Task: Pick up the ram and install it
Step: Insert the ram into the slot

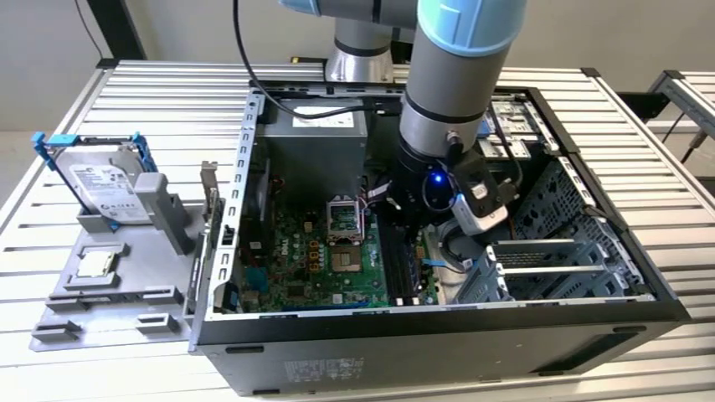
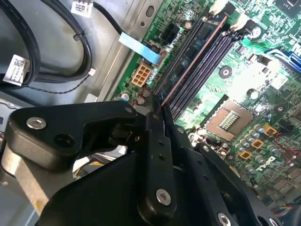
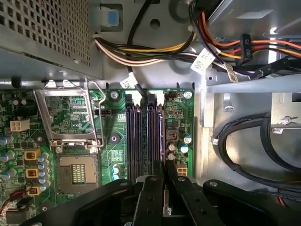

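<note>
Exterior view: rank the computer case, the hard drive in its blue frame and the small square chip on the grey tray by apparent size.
1. Computer case, largest by far.
2. Hard drive.
3. Small square chip, smallest.

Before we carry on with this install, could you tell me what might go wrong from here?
The gripper seems to grip the ram at one end, so pressing could seat it unevenly in the slots. It also sits close to the capacitors beside them and might knock those.
</note>
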You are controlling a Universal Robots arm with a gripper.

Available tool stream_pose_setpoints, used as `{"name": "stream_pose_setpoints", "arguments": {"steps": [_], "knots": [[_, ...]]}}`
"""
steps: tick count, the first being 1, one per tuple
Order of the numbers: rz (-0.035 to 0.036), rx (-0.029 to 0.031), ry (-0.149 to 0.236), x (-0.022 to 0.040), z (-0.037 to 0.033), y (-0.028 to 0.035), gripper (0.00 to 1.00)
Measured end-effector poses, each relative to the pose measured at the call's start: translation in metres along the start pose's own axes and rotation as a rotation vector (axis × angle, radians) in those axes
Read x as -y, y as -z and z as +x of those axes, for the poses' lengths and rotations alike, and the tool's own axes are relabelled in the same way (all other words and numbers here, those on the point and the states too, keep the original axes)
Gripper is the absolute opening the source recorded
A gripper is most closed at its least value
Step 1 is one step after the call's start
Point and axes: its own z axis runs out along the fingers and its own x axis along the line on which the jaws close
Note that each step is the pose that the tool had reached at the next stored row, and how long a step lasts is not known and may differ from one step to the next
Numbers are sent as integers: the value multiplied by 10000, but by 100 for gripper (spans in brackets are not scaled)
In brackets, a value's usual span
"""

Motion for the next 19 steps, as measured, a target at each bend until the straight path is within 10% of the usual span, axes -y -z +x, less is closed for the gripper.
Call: {"name": "stream_pose_setpoints", "arguments": {"steps": [19], "knots": [[4,-13,0,-6,46,-78,0]]}}
